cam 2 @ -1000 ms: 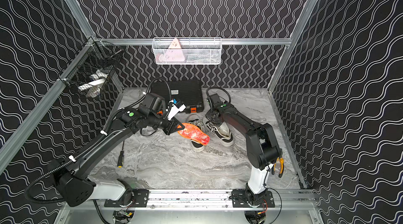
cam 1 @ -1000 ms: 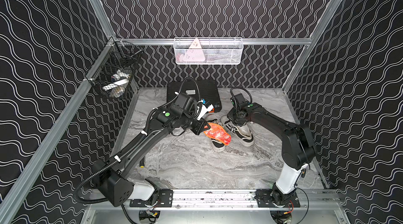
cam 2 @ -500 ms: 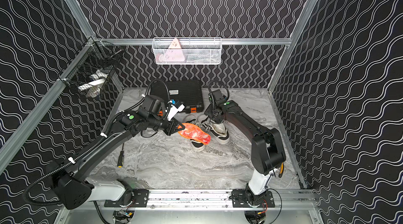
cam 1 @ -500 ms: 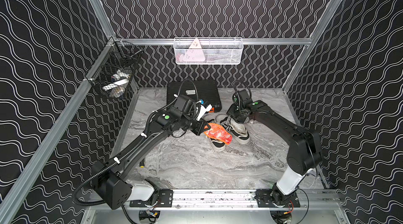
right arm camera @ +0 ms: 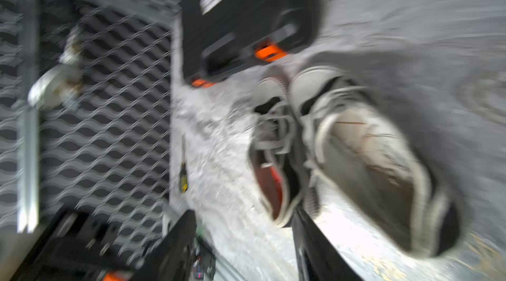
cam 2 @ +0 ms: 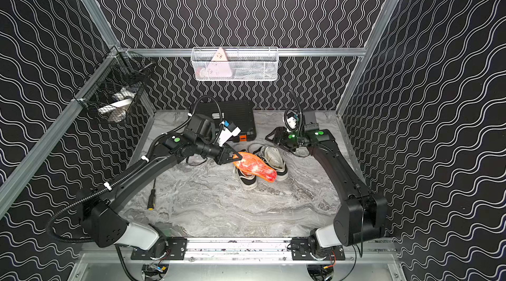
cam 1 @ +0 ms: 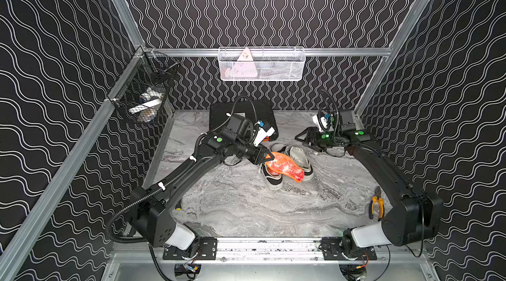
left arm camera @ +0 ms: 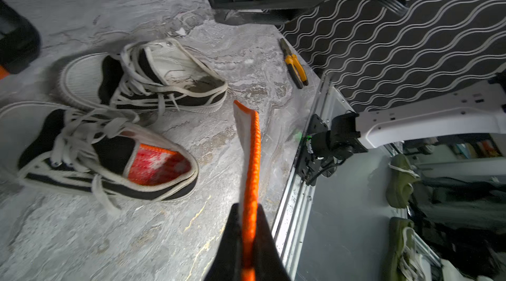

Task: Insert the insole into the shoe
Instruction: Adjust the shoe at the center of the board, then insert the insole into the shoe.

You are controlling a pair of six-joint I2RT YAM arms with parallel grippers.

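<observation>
The flat orange insole hangs above the grey marbled table, pinched at one end by the tightly closed left gripper. It is just over a pair of black-and-white canvas sneakers. The empty sneaker, on the right arm's side, shows a pale bare interior, while the second sneaker already contains a red-orange insert. On the rear rail, a white mesh basket holds a pink triangular card. A black wire basket on the left wall holds pale items too small to identify. The right gripper, down at the empty sneaker a second ago, has drawn back toward the rear right corner. Its jaws now stand apart, holding nothing.
</observation>
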